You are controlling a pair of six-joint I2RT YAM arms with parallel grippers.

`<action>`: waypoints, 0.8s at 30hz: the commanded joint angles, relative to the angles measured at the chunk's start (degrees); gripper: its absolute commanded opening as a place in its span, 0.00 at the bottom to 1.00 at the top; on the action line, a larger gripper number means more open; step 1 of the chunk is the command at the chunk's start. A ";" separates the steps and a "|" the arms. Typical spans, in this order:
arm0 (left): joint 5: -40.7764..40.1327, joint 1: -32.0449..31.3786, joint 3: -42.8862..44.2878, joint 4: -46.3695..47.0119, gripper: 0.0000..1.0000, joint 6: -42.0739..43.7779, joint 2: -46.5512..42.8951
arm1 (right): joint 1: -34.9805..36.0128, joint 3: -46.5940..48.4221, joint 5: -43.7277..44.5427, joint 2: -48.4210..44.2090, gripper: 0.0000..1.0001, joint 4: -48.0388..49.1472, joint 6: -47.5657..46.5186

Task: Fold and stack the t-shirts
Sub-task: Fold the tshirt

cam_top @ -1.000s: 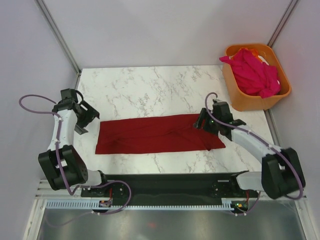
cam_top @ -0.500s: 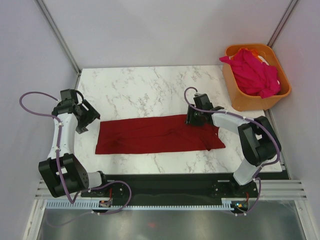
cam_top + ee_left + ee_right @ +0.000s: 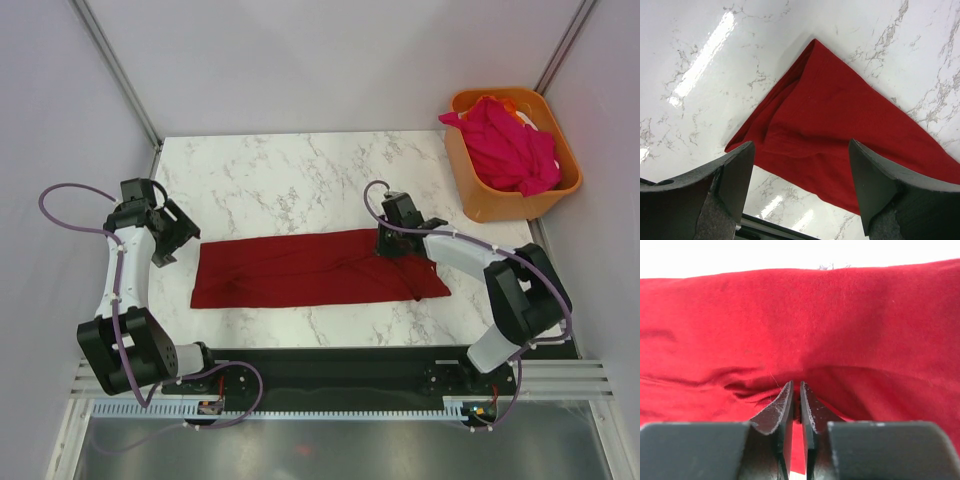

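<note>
Red shirt [image 3: 310, 268]: dark crimson t-shirt, folded into a long flat band, lying across middle of worktop [image 3: 290, 170], long axis left-right. Left end squared off; right end reaches further toward near edge, w/ a crease running into it.
Red shirt, left wrist view [image 3: 840, 130]: one pointed corner aimed at far side, folded edge w/ soft wrinkles, marble showing on both sides.
Red shirt, right wrist view [image 3: 805, 320]: fills nearly whole view, cloth puckered into a small ridge right at the fingertips.
Right pincer [image 3: 389, 243]: down on far edge of red shirt, near its right end. Wrist view [image 3: 796, 394]: fingers nearly together, only a thin slit between them, a pinch of red cloth caught at the tips → clamped on the shirt.
Left pincer [image 3: 168, 243]: above bare worktop just beside shirt's left end, not touching cloth.
Left pincer, wrist view [image 3: 800, 165]: fingers wide apart, nothing between them, shirt corner seen below through the gap.
Pink shirt [image 3: 510, 148]: bright magenta, bunched up in a heap, spilling over tub rim at left.
Tub [image 3: 556, 197]: orange plastic, far right corner of worktop, well apart from red shirt.
</note>
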 commanded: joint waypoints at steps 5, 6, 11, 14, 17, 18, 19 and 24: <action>0.05 -0.12 0.17 0.89 0.83 1.94 -0.96 | 2.24 -3.98 1.95 -6.63 0.10 -2.44 1.29; 0.06 -0.12 0.17 0.81 0.83 1.94 -0.96 | 3.12 -5.47 1.86 -7.24 0.09 -2.44 1.56; -0.03 -0.12 0.17 0.89 0.83 2.03 -1.22 | 6.81 -9.78 1.07 -9.01 0.24 -1.65 4.20; 0.05 -0.04 0.08 0.89 0.83 1.94 -1.22 | 8.75 -10.84 0.63 -10.67 0.60 -1.83 5.16; 0.06 -0.12 0.25 0.81 0.83 1.94 -1.13 | 9.19 -9.62 0.71 -13.83 0.76 -3.57 4.99; -0.03 -0.12 0.25 0.81 0.83 1.86 -1.22 | 9.19 -8.40 1.85 -15.41 0.79 -4.28 4.82; -0.03 -0.04 0.25 0.89 0.83 1.94 -1.31 | 9.28 -7.77 3.07 -16.12 0.82 -4.98 4.55; 0.05 -0.12 -0.10 0.89 0.82 1.86 -1.83 | 8.41 -4.52 12.74 -19.11 0.95 -10.17 4.37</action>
